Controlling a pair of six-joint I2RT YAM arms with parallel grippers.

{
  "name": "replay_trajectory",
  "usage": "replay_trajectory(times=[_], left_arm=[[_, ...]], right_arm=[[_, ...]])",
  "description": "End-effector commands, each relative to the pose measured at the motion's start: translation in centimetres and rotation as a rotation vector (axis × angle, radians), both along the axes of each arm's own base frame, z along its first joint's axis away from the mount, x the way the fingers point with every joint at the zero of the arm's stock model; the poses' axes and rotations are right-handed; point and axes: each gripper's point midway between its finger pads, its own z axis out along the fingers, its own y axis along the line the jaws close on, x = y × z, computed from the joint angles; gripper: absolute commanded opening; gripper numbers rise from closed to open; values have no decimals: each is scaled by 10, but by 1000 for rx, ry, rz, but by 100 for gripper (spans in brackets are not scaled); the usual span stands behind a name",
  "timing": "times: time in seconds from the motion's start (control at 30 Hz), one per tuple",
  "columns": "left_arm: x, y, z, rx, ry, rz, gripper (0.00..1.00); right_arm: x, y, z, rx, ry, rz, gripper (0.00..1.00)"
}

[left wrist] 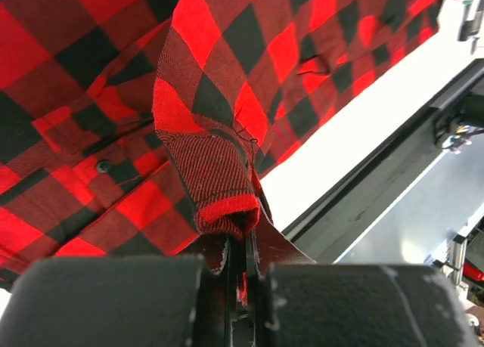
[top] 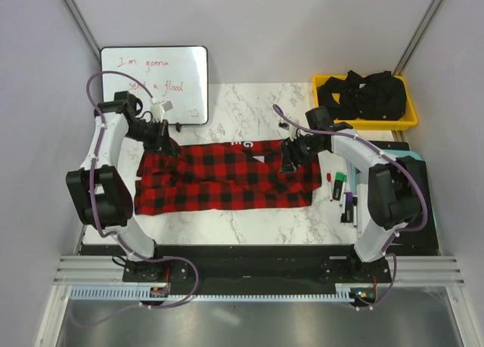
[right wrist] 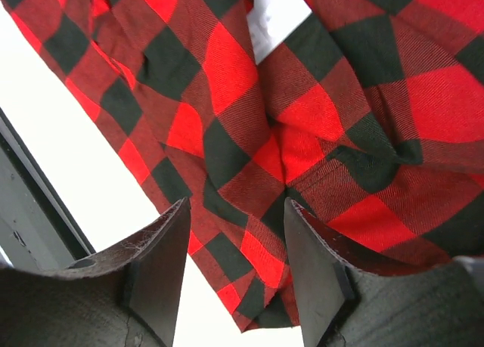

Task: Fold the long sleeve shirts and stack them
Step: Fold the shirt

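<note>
The left arm (top: 97, 162) is standing up from its base, bending at the elbow and extending its forearm inward. The left hand (top: 162, 140) is pointing downward. In its wrist view, the left hand (left wrist: 243, 265) is pressing its jaws together and pinching a fold of the shirt (left wrist: 215, 181) between them. The right arm (top: 382, 177) is mirroring this pose, with its forearm angling inward. The right hand (top: 290, 156) is pointing downward and holding its fingers (right wrist: 155, 264) apart, gripping nothing.

bright, even light; near wrist-view edges blurred.
</note>
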Motion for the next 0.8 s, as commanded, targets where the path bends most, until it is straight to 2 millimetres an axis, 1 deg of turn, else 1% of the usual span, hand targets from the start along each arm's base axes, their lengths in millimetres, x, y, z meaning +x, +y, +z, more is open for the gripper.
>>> replay_trajectory(times=[0.0, 0.07, 0.13, 0.17, 0.23, 0.3, 0.37, 0.4, 0.43, 0.47, 0.5, 0.57, 0.6, 0.63, 0.67, 0.7, 0.73, 0.77], left_arm=[[11, 17, -17, 50, -47, -23, 3], [13, 26, -23, 69, -41, -2, 6], [16, 40, -30, 85, -21, 34, 6], [17, 47, -32, 85, -10, 58, 6], [14, 52, -38, 89, 14, 76, 5], [10, 59, -47, 120, 32, 83, 6], [11, 63, -55, 132, 33, 89, 14], [8, 63, -61, 136, 47, 90, 24], [10, 65, -64, 144, 44, 96, 27], [10, 66, -66, 152, 42, 100, 33], [8, 69, -68, 165, 45, 106, 43], [14, 79, -62, 175, 1, 132, 50], [18, 81, -57, 161, -30, 136, 58], [21, 88, -47, 161, -77, 147, 59], [24, 86, -41, 149, -109, 134, 60], [24, 85, -35, 142, -156, 93, 60], [25, 82, -31, 142, -183, 71, 63], [24, 80, -29, 143, -205, 47, 64]], right_arm=[[-2, 3, -8, 2, 30, 6, 59], [-1, 2, -11, -4, 35, 10, 59], [-1, 2, -14, -11, 35, 11, 57], [-1, 1, -16, -15, 40, 10, 54], [-2, 0, -20, -24, 47, 13, 53], [-2, -1, -22, -33, 46, 13, 47], [-2, -2, -25, -48, 44, 14, 42], [-1, -2, -25, -52, 41, 13, 39], [-1, -3, -26, -64, 40, 8, 38], [-1, -4, -26, -67, 39, 5, 37], [0, -3, -24, -71, 31, 8, 37], [0, -4, -22, -87, 15, 2, 36], [-2, -1, -21, -94, 7, 11, 36], [-4, 1, -19, -100, 0, 14, 35], [-4, -2, -21, -130, -7, 10, 34], [-10, 3, -23, -144, -5, 30, 34], [-13, 4, -25, -161, -5, 42, 34], [-15, 1, -30, -201, -5, 44, 34]])
